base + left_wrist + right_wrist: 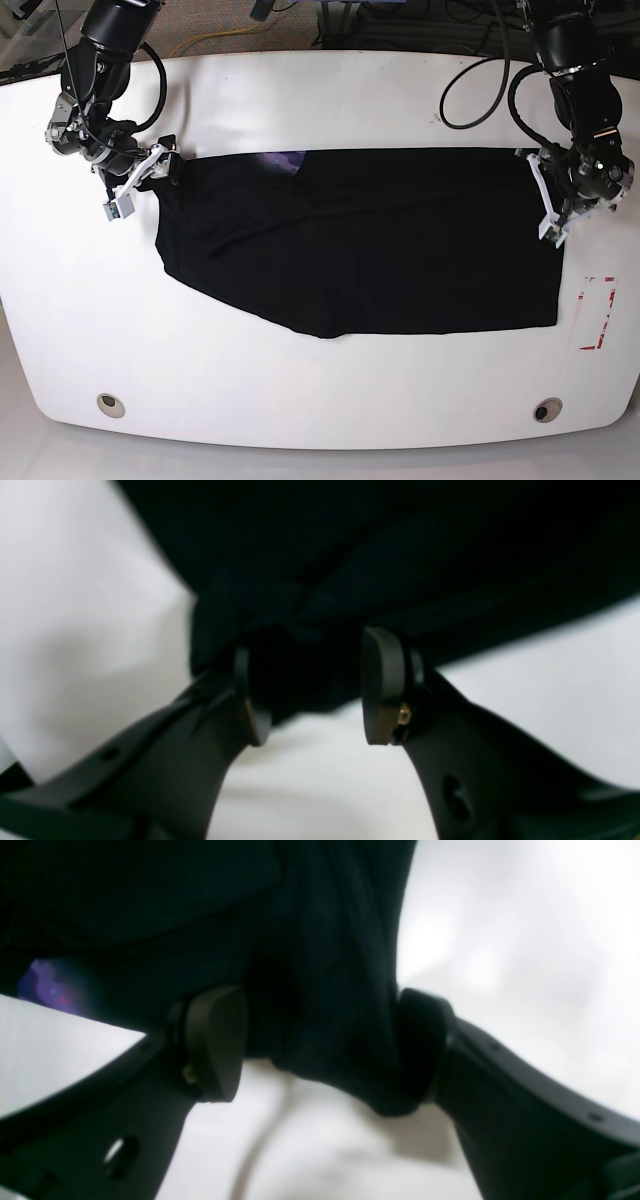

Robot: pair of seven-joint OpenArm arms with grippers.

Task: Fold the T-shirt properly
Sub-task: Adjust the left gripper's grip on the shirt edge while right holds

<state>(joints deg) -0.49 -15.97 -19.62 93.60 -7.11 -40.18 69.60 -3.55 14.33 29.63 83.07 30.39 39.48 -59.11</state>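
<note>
One T-shirt (370, 240), black, lies spread across the middle of the white table (320, 100), with a purple patch (283, 159) at its 12 o'clock edge. Two grippers flank it: the right gripper (160, 168) at 9 o'clock, the left gripper (545, 190) at 3 o'clock. Each has its pads parted with a bunch of cloth gathered between them; neither wrist view shows a firm pinch. Cables (480, 70) trail at 1 o'clock, and a red outline (597, 313) sits at 4 o'clock. Bare tabletop runs along 6 o'clock.
</note>
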